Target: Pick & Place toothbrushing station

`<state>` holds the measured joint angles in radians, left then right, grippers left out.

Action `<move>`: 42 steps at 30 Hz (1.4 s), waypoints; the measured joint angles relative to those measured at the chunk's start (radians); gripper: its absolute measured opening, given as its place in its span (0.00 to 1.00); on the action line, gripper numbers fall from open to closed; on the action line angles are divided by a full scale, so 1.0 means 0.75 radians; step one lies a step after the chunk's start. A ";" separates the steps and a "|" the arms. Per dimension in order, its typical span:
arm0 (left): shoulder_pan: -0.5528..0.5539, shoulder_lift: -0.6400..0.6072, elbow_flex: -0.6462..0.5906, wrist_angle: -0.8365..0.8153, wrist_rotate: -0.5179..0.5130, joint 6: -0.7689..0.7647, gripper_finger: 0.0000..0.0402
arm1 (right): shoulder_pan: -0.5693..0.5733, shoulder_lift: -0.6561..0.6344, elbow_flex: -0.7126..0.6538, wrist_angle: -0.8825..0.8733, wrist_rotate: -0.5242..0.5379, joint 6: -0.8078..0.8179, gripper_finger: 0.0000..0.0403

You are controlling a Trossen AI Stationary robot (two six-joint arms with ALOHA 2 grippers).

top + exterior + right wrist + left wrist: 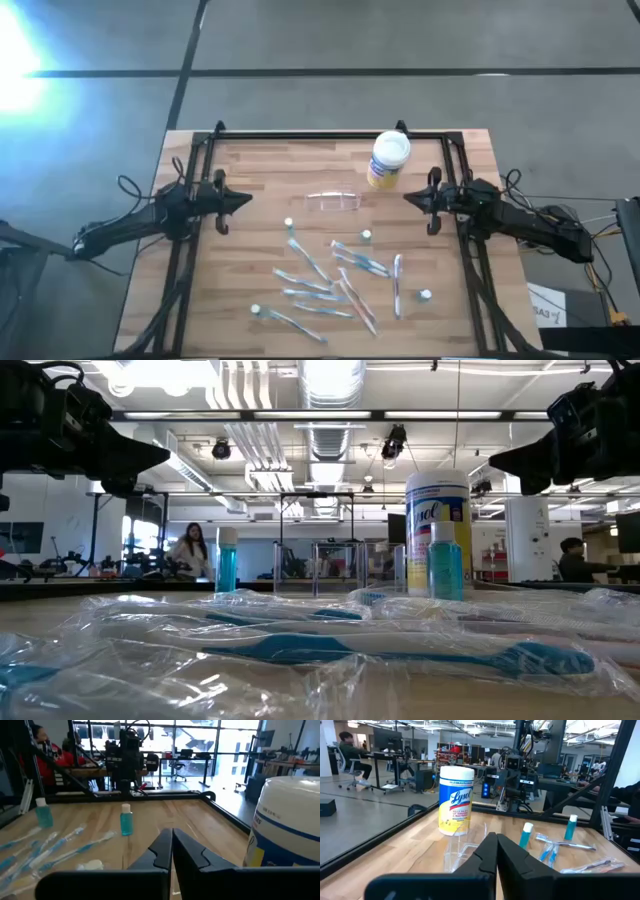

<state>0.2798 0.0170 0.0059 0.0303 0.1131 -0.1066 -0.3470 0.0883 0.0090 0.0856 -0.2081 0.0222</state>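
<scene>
The toothbrushing station (333, 201), a small clear plastic holder, stands on the wooden table at mid-width, just in front of a white-lidded, yellow-labelled canister (388, 160). In the left wrist view it shows faintly as the holder (462, 849) before the canister (456, 800). My left gripper (243, 200) hovers shut to its left, pointing toward it. My right gripper (410, 198) hovers shut to its right, also pointing inward. Both grippers are above the table with nothing between their fingers, as their wrist views show for the left gripper (496, 851) and the right gripper (171, 847).
Several toothbrushes in clear wrappers (330, 285) lie scattered on the near half of the table. Small blue bottles stand among them (289, 224), (366, 236), (425, 296). A black frame (330, 137) runs along the far and side edges. People sit in the room behind.
</scene>
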 joint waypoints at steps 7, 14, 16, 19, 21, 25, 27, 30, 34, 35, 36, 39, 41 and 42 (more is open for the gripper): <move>0.000 0.000 0.000 -0.001 -0.003 -0.002 0.02 | 0.000 -0.001 0.000 0.034 -0.001 0.077 0.02; 0.001 0.000 0.000 -0.004 -0.026 -0.005 0.02 | 0.000 0.000 0.000 0.031 -0.001 0.074 0.02; 0.001 0.000 0.000 -0.007 -0.053 -0.005 0.02 | 0.000 0.001 0.000 0.031 -0.001 0.068 0.02; 0.001 0.000 0.000 -0.007 -0.055 -0.027 0.02 | 0.000 0.001 0.000 0.031 -0.001 0.047 0.02; 0.001 0.000 0.000 -0.007 -0.055 -0.041 0.02 | -0.001 0.001 0.000 0.032 0.002 0.030 0.02; 0.000 0.000 0.000 -0.007 -0.055 -0.071 0.02 | -0.001 0.001 0.000 0.033 0.034 0.001 0.02; 0.000 0.000 0.000 -0.007 -0.055 -0.065 0.02 | -0.001 0.001 0.000 0.032 0.037 0.000 0.02; 0.000 0.000 0.000 -0.009 -0.055 -0.060 0.02 | -0.001 0.001 0.000 0.032 0.037 0.000 0.02; 0.000 0.000 0.000 -0.011 -0.055 -0.067 0.02 | -0.001 0.001 0.000 0.039 0.037 -0.004 0.02; 0.000 0.000 0.000 -0.011 -0.055 -0.068 0.02 | -0.001 0.001 0.000 0.047 0.037 -0.004 0.02; 0.000 0.000 0.000 -0.012 -0.054 -0.070 0.02 | -0.001 0.001 0.000 0.057 0.037 -0.004 0.02; 0.000 0.000 0.000 -0.016 -0.048 -0.081 0.02 | -0.001 -0.001 0.000 0.071 0.037 -0.004 0.02; 0.000 0.000 0.000 -0.013 -0.017 -0.068 0.02 | -0.001 0.000 0.000 0.070 0.037 -0.004 0.02; 0.000 0.000 0.000 -0.007 -0.003 -0.045 0.02 | -0.001 0.000 0.000 0.069 0.037 -0.010 0.02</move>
<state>0.2798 0.0170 0.0059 0.0252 0.1110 -0.1405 -0.3473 0.0883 0.0090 0.1375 -0.1807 0.0150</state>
